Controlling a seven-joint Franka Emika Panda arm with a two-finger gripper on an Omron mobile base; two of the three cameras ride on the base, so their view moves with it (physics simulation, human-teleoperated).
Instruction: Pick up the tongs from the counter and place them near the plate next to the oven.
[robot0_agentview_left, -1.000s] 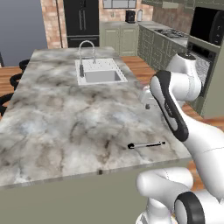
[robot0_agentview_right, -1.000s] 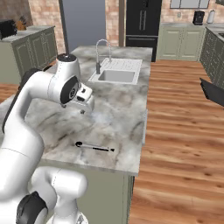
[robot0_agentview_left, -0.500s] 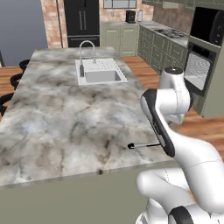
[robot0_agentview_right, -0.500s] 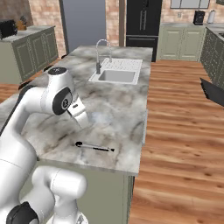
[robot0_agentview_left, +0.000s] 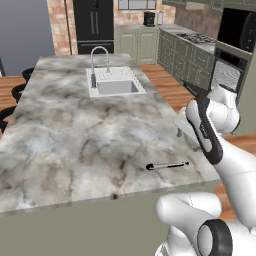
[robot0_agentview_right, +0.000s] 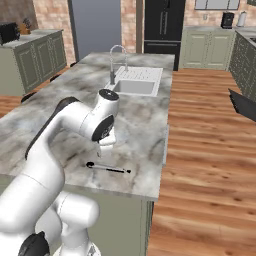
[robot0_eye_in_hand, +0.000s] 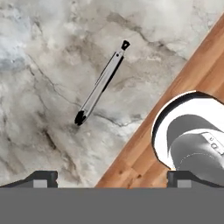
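Observation:
The tongs (robot0_agentview_left: 167, 165) (robot0_agentview_right: 108, 168) lie flat on the marbled counter (robot0_agentview_left: 75, 130) near its front right corner, slim silver metal with black tips. In the hand view the tongs (robot0_eye_in_hand: 101, 83) run diagonally, above and left of centre. My gripper (robot0_agentview_right: 106, 151) (robot0_eye_in_hand: 113, 178) hangs a little above the counter (robot0_agentview_right: 140, 120), just behind the tongs, pointing down. Its fingertips (robot0_eye_in_hand: 41, 177) stand wide apart, open, with nothing between them. The black oven (robot0_agentview_left: 227, 75) is at the far right in green cabinetry. The plate is out of view.
A white sink (robot0_agentview_left: 117, 87) with an arched tap (robot0_agentview_left: 100, 55) sits at the far end of the counter. The counter's right edge drops to wood floor (robot0_eye_in_hand: 192, 65) close beside the tongs. A black hob (robot0_agentview_left: 200, 37) lies on the back cabinets.
The arm has swung down and forward, bringing the hand from mid-height to just above the counter by the tongs. The tongs have stayed put. The jaws stay open.

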